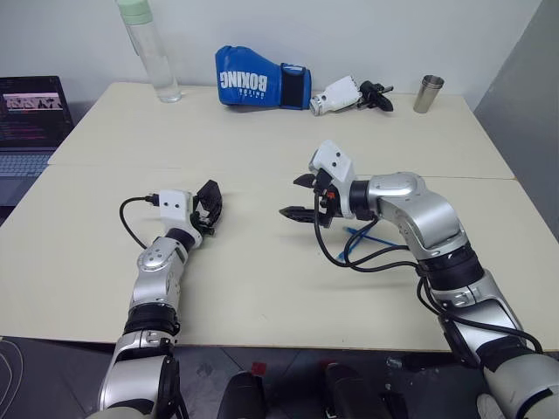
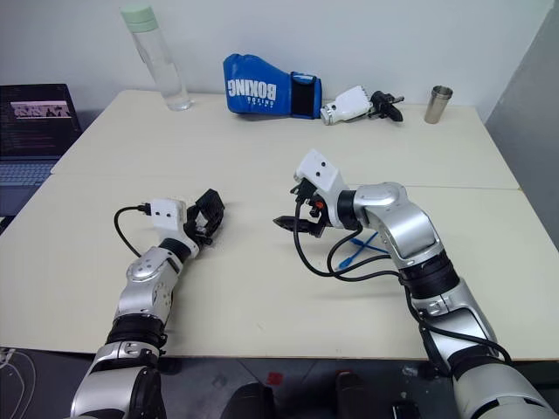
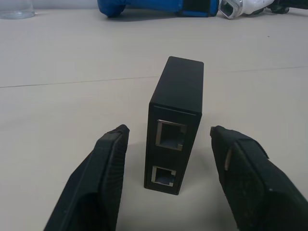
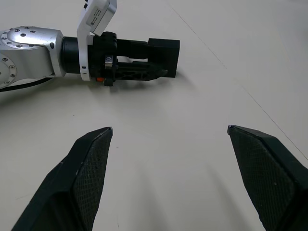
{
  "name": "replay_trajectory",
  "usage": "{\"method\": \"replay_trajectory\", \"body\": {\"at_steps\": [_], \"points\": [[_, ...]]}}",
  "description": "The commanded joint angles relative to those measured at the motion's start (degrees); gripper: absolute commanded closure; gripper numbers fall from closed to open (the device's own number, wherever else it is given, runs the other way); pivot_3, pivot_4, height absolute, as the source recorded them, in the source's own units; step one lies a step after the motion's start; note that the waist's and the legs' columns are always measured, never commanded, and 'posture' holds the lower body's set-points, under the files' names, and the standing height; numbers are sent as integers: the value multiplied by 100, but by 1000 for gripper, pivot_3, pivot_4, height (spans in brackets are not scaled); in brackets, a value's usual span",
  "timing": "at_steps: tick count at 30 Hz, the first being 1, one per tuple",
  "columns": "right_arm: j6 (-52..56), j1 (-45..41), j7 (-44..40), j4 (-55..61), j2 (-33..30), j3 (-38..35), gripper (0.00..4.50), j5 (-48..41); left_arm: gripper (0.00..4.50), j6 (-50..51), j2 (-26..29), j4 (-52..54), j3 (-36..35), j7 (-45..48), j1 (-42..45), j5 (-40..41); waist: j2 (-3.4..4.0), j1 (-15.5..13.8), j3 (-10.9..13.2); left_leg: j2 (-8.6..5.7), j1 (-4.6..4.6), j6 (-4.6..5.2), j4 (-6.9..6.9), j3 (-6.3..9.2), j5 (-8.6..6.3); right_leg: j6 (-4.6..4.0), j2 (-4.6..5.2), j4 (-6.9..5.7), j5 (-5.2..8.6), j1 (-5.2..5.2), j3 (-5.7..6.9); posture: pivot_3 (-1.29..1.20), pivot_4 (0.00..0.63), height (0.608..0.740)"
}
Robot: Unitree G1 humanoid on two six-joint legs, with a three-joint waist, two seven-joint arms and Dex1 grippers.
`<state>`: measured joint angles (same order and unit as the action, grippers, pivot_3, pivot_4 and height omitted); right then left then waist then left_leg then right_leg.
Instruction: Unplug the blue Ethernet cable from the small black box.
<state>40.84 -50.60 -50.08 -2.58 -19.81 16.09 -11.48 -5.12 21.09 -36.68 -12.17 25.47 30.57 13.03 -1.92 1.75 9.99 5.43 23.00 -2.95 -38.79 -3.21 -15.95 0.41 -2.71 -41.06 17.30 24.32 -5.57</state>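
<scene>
The small black box point(image 3: 175, 96) stands upright on the table between the fingers of my left gripper point(image 3: 168, 130), which is open with a gap on each side. Its two ports face the left wrist camera and both are empty. The blue Ethernet cable point(image 1: 359, 236) lies in a loose bend on the table under my right forearm, apart from the box. My right gripper point(image 1: 295, 196) hovers above the table's middle, pointing toward the left gripper point(image 1: 210, 205), wide open with nothing between its fingers point(image 4: 91, 163). The right wrist view shows the box point(image 4: 166, 53) at the left gripper's tips.
Along the table's far edge stand a clear water bottle point(image 1: 153, 52), a blue boxing glove point(image 1: 262, 87), a white and black device point(image 1: 349, 94) and a metal cup point(image 1: 428, 93). A laptop point(image 1: 31, 122) sits at far left. Black arm cables point(image 1: 371, 259) loop beside the blue cable.
</scene>
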Motion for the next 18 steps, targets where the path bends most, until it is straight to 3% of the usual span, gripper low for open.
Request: {"method": "replay_trajectory", "body": {"at_steps": [1,4,13,18], "points": [[-8,-83,-71,201,-22,-17,443,-65,750,32,75,174,-96,47,-11,80,0,1,0,0,0,0,0,0,0,0,0,0,0,0,0,0,150,740],[-2,-83,-77,210,-20,-15,443,-64,186,72,126,352,-78,79,-137,50,0,4,0,0,0,1,0,0,0,0,0,0,0,0,0,0,150,740],[91,93,-87,472,-179,-85,443,-83,186,841,606,2669,-224,265,-1485,222,0,32,0,11,-1,-4,5,-1,2,-1,0,2,1,3,-3,0,150,740],[227,397,-313,940,-577,-367,443,-397,186,1765,1387,3825,-265,850,-1846,558,-1,-5,0,5,-2,1,6,4,-1,-1,1,0,1,0,3,0,150,740]]}}
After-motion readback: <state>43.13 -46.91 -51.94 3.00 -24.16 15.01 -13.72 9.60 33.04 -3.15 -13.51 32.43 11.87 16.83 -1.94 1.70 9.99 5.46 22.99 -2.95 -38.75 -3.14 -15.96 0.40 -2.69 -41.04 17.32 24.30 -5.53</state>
